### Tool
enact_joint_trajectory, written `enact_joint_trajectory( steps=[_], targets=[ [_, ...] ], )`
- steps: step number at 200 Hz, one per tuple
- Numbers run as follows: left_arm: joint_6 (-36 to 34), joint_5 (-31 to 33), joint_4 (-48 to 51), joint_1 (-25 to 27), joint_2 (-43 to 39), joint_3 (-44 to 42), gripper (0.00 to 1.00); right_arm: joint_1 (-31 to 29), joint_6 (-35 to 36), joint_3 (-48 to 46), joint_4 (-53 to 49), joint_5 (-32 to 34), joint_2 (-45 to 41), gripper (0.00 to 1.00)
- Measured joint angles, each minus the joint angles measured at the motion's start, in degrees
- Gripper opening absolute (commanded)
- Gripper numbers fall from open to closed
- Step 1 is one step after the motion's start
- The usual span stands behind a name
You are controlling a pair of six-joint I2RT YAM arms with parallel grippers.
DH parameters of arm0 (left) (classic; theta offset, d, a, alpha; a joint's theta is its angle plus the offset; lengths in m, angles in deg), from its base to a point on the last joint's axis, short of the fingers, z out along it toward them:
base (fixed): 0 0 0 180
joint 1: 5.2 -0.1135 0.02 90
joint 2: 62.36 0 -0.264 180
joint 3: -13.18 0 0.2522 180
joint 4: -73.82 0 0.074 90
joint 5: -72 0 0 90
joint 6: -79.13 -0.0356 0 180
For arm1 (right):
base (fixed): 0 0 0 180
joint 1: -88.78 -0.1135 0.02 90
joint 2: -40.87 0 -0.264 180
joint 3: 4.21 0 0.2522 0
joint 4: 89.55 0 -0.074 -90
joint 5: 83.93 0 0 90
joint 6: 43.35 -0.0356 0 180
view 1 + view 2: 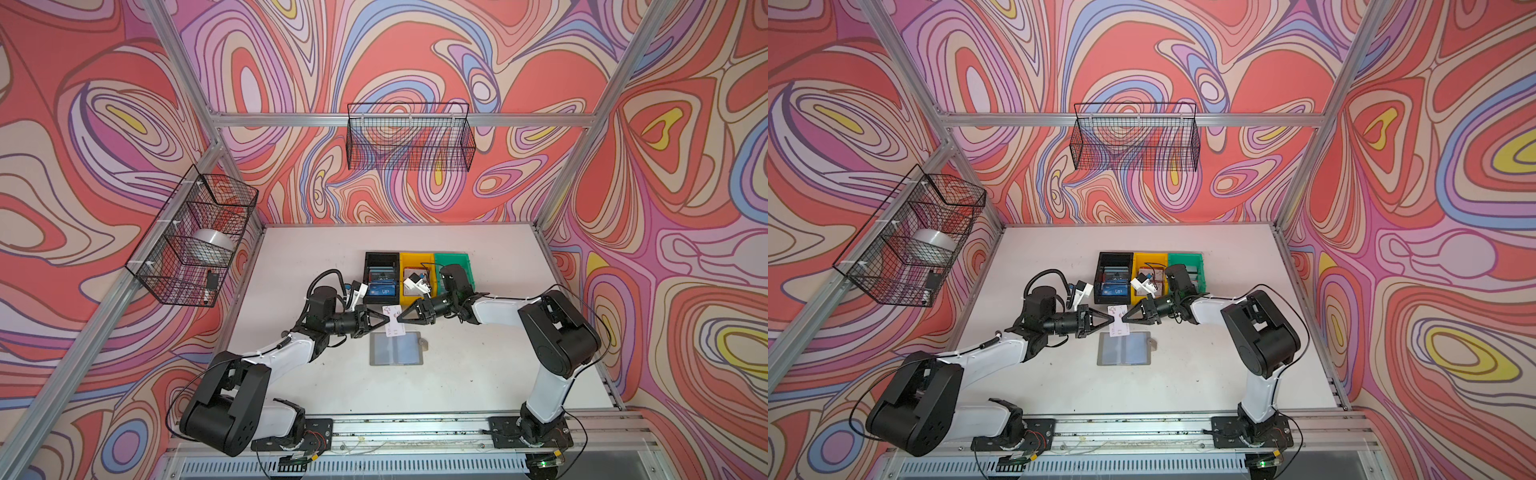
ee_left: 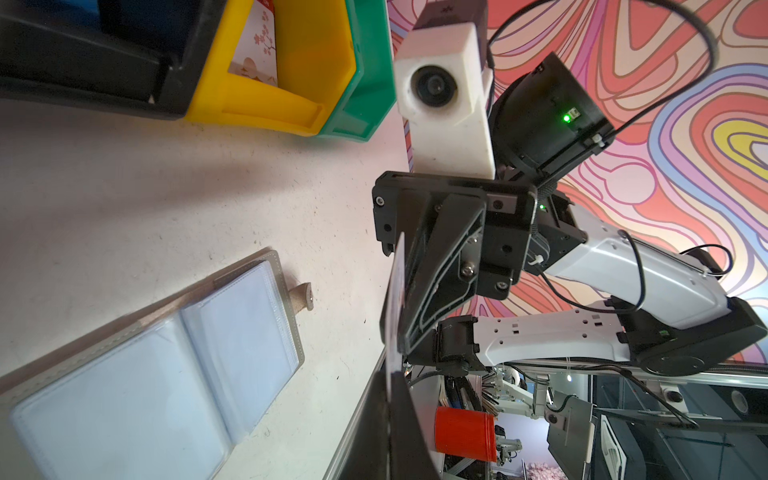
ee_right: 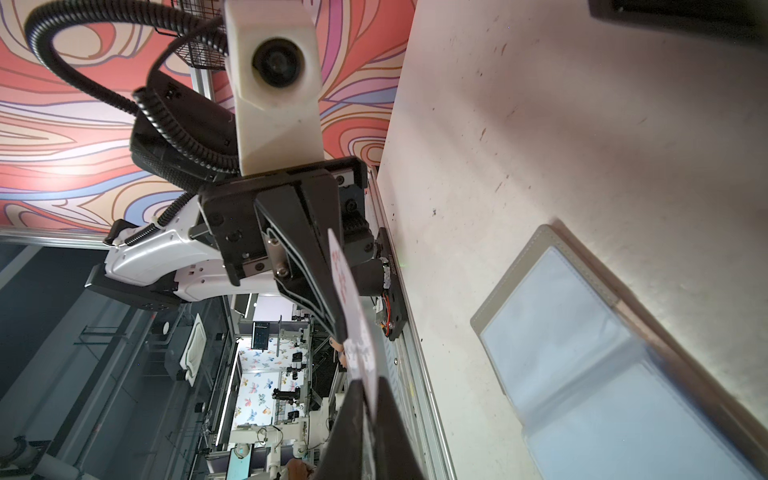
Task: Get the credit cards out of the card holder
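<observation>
One credit card (image 1: 392,321), long axis running from card holder (image 1: 397,350) toward bins (image 1: 409,257), pinched at opposite edges by closed left jaws and right jaws; both arms (image 1: 496,313) reach inward, facing

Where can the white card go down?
Free: the table strip between card holder and front rail; the stretch right of the holder up to the right arm; the back-left corner. Crowded: bins and the held white card behind the holder.
</observation>
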Motion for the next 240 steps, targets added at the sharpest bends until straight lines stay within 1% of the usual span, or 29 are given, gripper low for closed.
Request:
enact_joint_trajectory(
  steps=[8, 17, 30, 45, 58, 65, 70, 77, 119, 139, 158, 185, 216, 240],
  targets=[
    [-0.13, 0.02, 0.2, 0.0, 0.04, 0.0, 0.19, 0.0, -0.04, 0.02, 0.02, -0.15, 0.0, 0.0],
    [-0.24, 0.11, 0.94, 0.0, 0.04, 0.0, 0.23, -0.04, -0.04, 0.09, 0.0, -0.52, 0.0, 0.0],
    [-1.2, 0.17, 2.54, 0.04, -0.04, 0.02, 0.26, -0.17, 0.94, 0.44, -1.33, -0.74, 0.0, 0.0],
    [-3.04, 0.59, 5.75, 0.04, -0.63, 0.11, 0.28, -0.33, 4.98, 2.29, -7.06, -0.76, 0.0, 0.0],
    [-4.76, 1.05, 9.33, 0.04, -1.55, 0.57, 0.3, -0.42, 10.54, 5.84, -15.58, -0.37, 0.0, 0.0],
    [-5.79, 1.36, 11.04, 0.04, -2.03, 1.33, 0.42, -0.42, 14.03, 8.11, -20.7, 0.07, 0.0, 0.0],
    [-6.34, 1.6, 12.13, 0.04, -2.43, 2.03, 0.47, -0.42, 15.98, 9.73, -23.89, 0.24, 0.0, 0.0],
    [-7.02, 1.79, 13.05, 0.04, -2.91, 2.73, 0.51, -0.37, 19.43, 12.24, -28.68, 0.48, 0.0, 0.0],
    [-9.27, 1.95, 16.02, -0.02, -4.15, 5.05, 0.49, 1.14, 39.71, 26.21, -56.28, 3.32, 1.79, 0.0],
    [-9.75, 1.95, 17.29, -0.59, -4.17, 5.25, 0.51, 2.19, 46.53, 31.23, -66.64, 6.12, 4.15, 0.0],
    [-10.4, 1.97, 18.84, -1.27, -4.17, 5.27, 0.52, 3.04, 50.88, 35.91, -74.73, 10.38, 5.84, 0.0],
    [-11.67, 1.99, 20.87, -1.57, -4.17, 5.64, 0.51, 3.45, 53.48, 44.26, -82.55, 18.78, 7.61, 0.0],
    [-12.76, 1.81, 22.03, -1.57, -3.34, 6.95, 0.49, 3.41, 54.69, 56.89, -89.42, 31.34, 11.65, 0.0],
    [-12.76, 1.29, 21.77, -1.57, -1.38, 7.65, 0.49, 3.43, 55.84, 63.17, -92.54, 41.66, 15.19, 0.0]
  ],
)
